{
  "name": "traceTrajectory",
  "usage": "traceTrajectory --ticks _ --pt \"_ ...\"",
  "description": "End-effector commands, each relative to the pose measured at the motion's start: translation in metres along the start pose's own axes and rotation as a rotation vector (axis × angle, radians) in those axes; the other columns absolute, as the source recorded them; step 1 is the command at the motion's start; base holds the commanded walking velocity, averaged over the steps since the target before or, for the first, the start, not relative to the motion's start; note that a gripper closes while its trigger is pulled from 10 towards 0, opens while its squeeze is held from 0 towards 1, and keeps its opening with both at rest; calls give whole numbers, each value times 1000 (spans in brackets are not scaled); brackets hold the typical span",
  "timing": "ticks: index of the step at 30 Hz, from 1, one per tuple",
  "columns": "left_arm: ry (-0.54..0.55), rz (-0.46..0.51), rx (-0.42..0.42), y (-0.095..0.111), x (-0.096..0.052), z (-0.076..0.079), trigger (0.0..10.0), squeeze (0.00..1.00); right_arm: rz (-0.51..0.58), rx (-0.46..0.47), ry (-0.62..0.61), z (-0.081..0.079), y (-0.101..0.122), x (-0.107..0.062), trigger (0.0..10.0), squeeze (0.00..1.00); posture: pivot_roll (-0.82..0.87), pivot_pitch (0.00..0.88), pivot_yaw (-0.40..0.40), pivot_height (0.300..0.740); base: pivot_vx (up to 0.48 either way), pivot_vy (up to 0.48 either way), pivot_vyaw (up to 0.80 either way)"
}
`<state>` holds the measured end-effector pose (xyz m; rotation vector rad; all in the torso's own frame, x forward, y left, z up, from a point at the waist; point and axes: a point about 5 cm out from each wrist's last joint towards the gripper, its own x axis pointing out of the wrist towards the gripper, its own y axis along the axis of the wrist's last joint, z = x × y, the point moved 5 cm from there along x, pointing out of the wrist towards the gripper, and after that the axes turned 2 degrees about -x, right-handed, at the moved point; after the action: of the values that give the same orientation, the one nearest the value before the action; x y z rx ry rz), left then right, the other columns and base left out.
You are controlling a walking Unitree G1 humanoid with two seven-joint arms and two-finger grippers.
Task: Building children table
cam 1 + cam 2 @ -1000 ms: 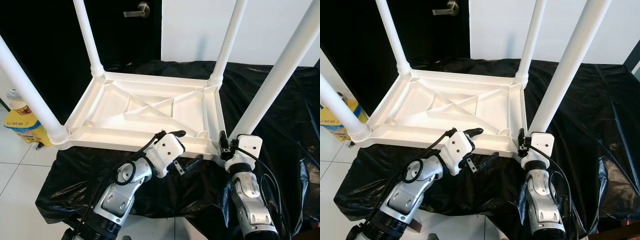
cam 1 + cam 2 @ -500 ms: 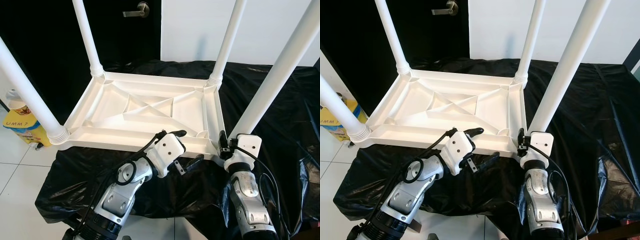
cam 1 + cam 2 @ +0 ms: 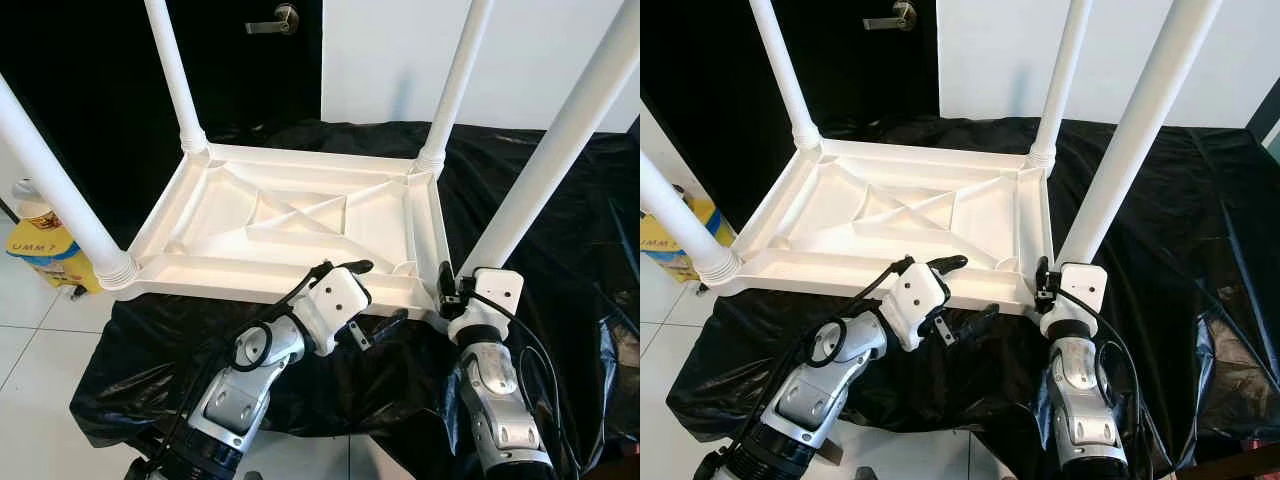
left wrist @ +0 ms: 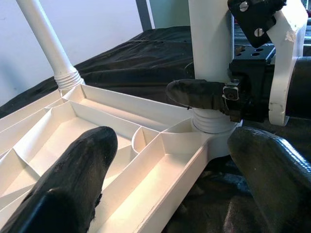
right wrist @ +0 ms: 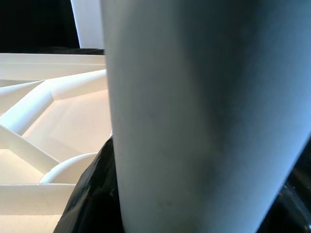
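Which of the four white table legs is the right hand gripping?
The near-right leg, at the tabletop corner nearest the robot's right arm. The right hand clamps its base; the other three legs stand untouched.

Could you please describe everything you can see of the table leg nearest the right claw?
The leg is a plain white tube, plastic by its look, rising at a slant out of frame. Its ribbed base sits in the near right corner socket of the upturned table, which lies on black sheeting. The right claw is clamped round it just above the socket.
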<state>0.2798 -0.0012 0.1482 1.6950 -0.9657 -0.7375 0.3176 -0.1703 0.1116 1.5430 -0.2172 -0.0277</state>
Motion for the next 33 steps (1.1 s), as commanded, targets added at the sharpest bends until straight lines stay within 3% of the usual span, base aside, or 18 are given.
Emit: traceTrajectory --ticks 1,7,8,10,11,15,22,23,24,25,28,33 --pt "40 8 6 1 -1 -2 10000 0 -86 -12 -10 1 -21 -9 10000 0 -27 38 -32 740 0 0 0" --pt "39 7 7 1 -1 -2 10000 0 -84 -8 -15 0 -21 -10 10000 0 -27 37 -28 740 0 0 0" --pt "39 7 8 1 -2 -2 10000 0 -81 -2 -11 -1 -20 -10 10000 106 -27 37 -27 740 0 0 0" --pt "39 7 8 1 -2 -3 10000 0 -80 3 -8 -2 -20 -10 10000 106 -27 37 -27 740 0 0 0" --pt "38 7 8 1 -2 -3 10000 0 -75 12 -2 -2 -19 -10 10000 1000 -27 38 -26 740 0 0 0" --pt "38 7 9 1 -2 -2 10000 0 -62 24 9 -3 -17 -10 10000 1000 -27 39 -25 740 0 0 0" --pt "38 5 9 1 -2 -3 10000 0 3 22 141 -5 -3 -10 10000 1000 -24 42 -27 740 0 0 0" --pt "38 4 9 1 -2 -3 10000 0 6 22 169 -4 -2 -10 10000 608 -24 41 -28 740 0 0 0" --pt "38 4 9 1 -2 -3 10000 0 6 22 169 -4 -2 -10 10000 608 -24 41 -28 740 0 0 0" --pt "39 4 10 1 -2 -3 10000 0 6 24 200 -4 -1 -10 10000 0 -24 41 -28 740 0 0 0" --pt "42 4 10 1 -2 -4 10000 0 22 3 352 -7 4 -7 10000 0 -25 35 -28 740 0 0 0" --pt "41 5 12 1 -1 -4 10000 0 24 -11 427 -9 6 -5 10000 0 -26 34 -28 740 0 0 0"
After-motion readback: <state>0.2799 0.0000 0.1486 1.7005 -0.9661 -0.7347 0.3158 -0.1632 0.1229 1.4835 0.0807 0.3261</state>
